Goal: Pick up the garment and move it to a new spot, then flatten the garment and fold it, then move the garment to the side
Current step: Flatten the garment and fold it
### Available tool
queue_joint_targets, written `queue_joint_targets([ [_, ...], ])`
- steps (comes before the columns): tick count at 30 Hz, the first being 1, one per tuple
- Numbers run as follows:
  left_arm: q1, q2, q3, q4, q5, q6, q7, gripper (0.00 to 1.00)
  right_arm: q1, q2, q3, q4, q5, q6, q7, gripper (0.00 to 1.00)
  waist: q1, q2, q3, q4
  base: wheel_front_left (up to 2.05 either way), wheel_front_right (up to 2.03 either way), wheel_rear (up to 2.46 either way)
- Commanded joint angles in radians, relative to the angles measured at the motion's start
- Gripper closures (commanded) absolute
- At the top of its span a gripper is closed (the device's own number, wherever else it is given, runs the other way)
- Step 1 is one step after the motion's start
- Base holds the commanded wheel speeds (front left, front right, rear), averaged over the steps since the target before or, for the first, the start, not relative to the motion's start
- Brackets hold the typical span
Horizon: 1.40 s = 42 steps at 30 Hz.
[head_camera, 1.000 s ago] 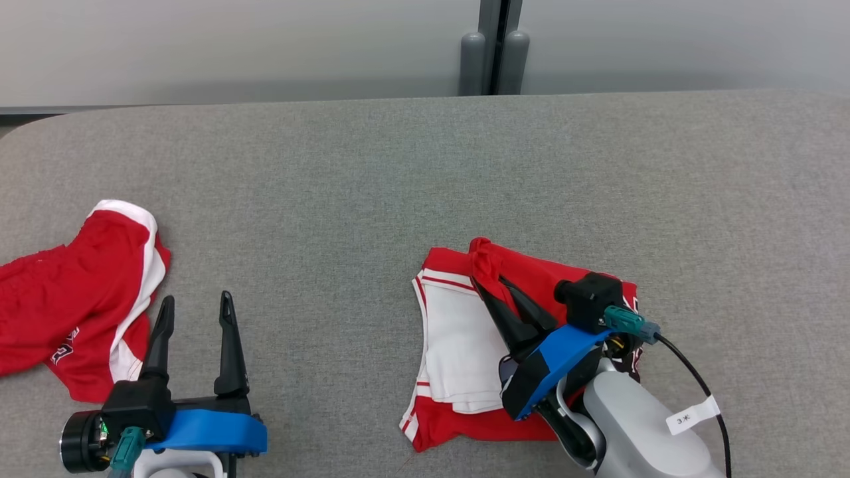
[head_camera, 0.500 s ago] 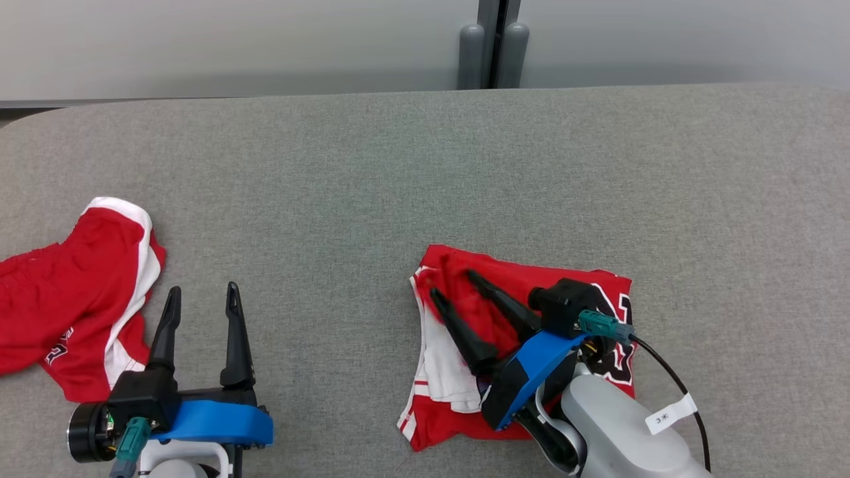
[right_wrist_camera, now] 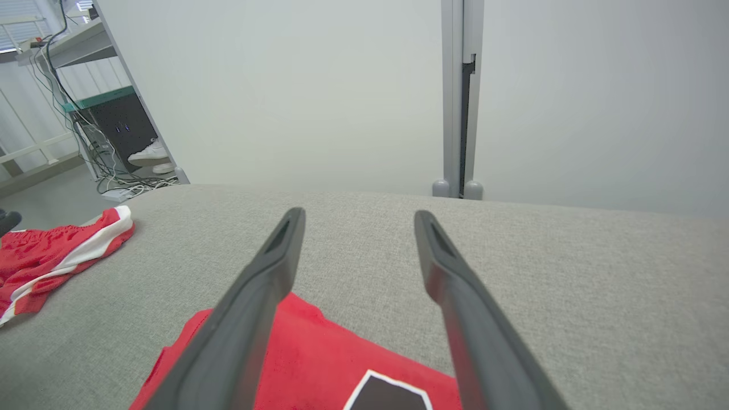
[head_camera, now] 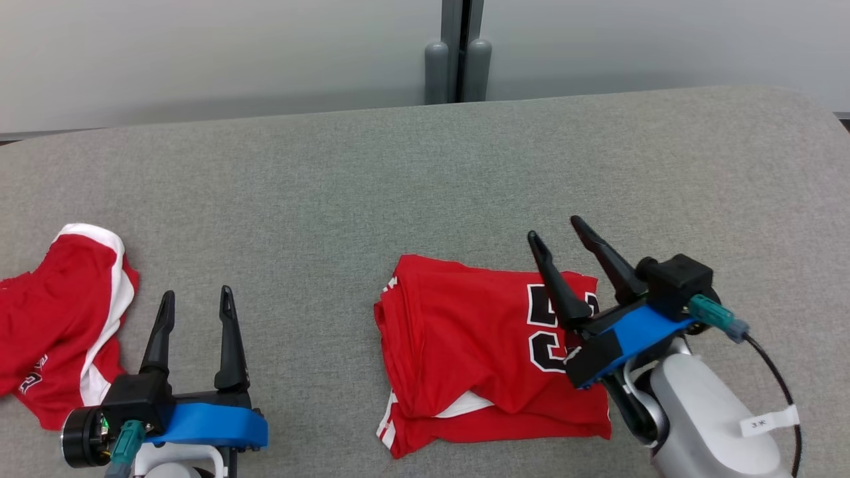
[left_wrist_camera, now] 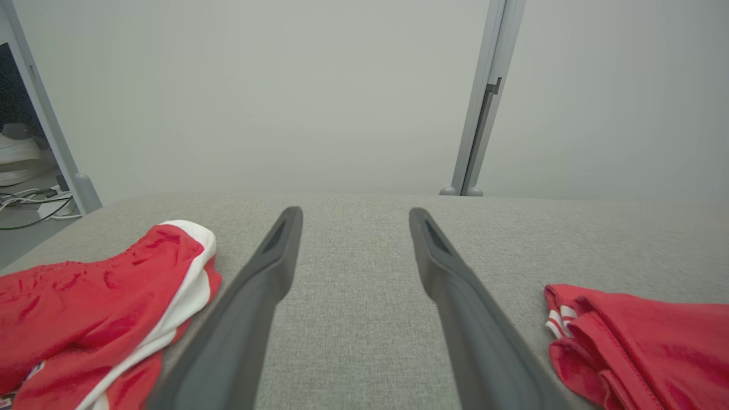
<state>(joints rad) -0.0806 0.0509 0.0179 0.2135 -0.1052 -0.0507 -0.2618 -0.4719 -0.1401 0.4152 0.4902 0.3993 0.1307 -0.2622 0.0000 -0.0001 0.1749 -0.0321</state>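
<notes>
Red garment now number-side up, right claw above it, jaws apart.

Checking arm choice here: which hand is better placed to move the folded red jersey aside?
Right. The right hand, open, hovers over the folded jersey at its numbered edge; the left hand, also open, sits apart over the table.

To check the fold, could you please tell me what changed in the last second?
The right gripper let go of the folded garment, opened and drew back toward its right edge. Its top layer now lies flat, number up, covering the white inside. The left gripper stayed open; the other red garment stayed put.
</notes>
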Motion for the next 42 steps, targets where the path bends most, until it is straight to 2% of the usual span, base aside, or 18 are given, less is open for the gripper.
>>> queue_joint_targets([
  [1, 0.005, -0.001, 0.005, -0.004, 0.007, -0.003, -0.004, 0.0, 0.031, -0.01, -0.037, -0.025, -0.02, 0.0, -0.003, 0.0, 0.0, 0.0001, -0.01, -0.012, 0.0, 0.0, 0.0],
  [10, 0.023, -0.001, 0.021, -0.015, 0.023, -0.016, -0.004, 0.0, 0.187, -0.004, -0.258, -0.17, -0.108, 0.0, -0.003, 0.0, 0.0, 0.0001, -0.038, -0.048, 0.0, 0.0, 0.0],
  [16, 0.034, -0.001, 0.021, -0.015, 0.028, -0.018, -0.004, 0.0, 0.296, 0.018, -0.348, -0.252, -0.152, 0.0, -0.003, 0.0, 0.0, 0.0001, -0.053, -0.053, 0.0, 0.0, 0.0],
  [25, 0.067, -0.001, 0.025, -0.016, 0.037, -0.02, -0.004, 0.0, 0.411, 0.059, -0.387, -0.304, -0.187, 0.0, -0.003, 0.0, 0.0, 0.0001, -0.081, -0.044, 0.0, 0.0, 0.0],
  [42, 0.118, -0.001, 0.019, -0.026, 0.042, -0.024, -0.004, 0.0, 0.433, 0.081, -0.38, -0.272, -0.202, 0.0, -0.003, 0.0, 0.0, 0.0001, -0.108, -0.019, 0.0, 0.0, 0.0],
])
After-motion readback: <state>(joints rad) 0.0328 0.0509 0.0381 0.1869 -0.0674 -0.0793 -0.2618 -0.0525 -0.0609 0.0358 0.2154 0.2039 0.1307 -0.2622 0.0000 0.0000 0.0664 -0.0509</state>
